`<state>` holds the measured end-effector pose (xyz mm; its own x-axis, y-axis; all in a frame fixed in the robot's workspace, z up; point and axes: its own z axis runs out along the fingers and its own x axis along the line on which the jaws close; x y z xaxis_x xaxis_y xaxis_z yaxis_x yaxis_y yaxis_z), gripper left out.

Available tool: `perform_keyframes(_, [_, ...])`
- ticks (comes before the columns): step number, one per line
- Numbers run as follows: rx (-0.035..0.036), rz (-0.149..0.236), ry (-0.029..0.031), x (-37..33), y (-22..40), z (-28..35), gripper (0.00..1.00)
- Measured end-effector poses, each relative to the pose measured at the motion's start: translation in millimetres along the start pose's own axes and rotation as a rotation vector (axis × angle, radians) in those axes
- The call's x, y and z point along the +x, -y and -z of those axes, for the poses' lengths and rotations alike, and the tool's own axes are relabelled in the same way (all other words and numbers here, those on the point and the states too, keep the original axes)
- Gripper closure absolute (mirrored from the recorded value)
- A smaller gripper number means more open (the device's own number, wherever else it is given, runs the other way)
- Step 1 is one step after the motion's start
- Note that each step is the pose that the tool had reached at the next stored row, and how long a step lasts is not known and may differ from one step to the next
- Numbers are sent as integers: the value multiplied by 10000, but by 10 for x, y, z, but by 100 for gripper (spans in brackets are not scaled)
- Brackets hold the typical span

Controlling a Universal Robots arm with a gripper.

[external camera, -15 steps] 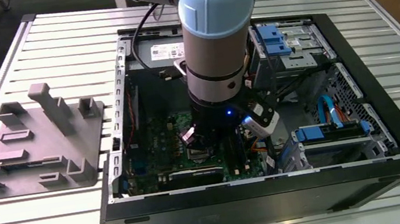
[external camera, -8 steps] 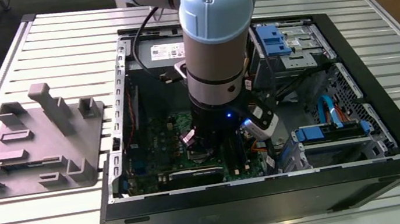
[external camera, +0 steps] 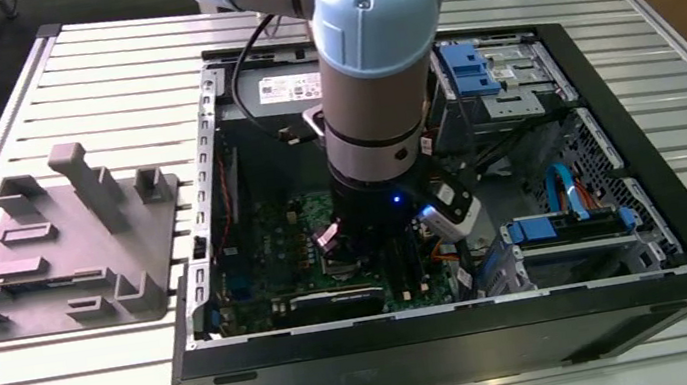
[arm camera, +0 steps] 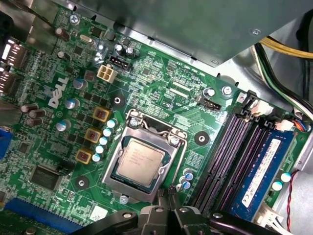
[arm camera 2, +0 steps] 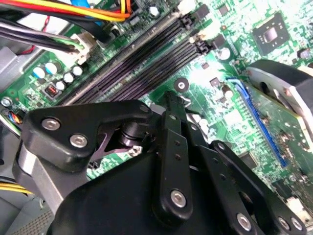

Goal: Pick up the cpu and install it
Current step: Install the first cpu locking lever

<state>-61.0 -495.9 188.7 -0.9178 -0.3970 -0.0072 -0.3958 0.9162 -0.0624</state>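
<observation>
One gripper point(arm camera: 166, 196), black linkage, fingertips drawn together with nothing between them, low over the green motherboard point(arm camera: 161, 83). One cpu point(arm camera: 142, 161), silvery top, lying flat inside the square socket frame point(arm camera: 111, 169) in the first wrist view, just beside the gripper's tip and not held. Several dark memory slots point(arm camera 2: 142, 63), running lengthwise past the linkage in the second wrist view, with a blue slot point(arm camera 2: 259, 122) off to one side. One open computer case point(external camera: 473, 346) in the exterior view, the arm point(external camera: 371, 98) reaching down into it. One slatted metal table point(external camera: 97, 66) beneath. One grey fixture block point(external camera: 69, 251) on the table at the exterior view's left, beside the case.
</observation>
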Motion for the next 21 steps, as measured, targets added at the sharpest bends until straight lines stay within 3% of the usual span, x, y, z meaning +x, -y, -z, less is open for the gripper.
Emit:
perform_keyframes(15, [-20,-3,12,-1,3,39,90])
perform_keyframes(19, [-64,-12,148,3,5,21,90])
perform_keyframes(21, [-131,-17,229,5,6,13,90])
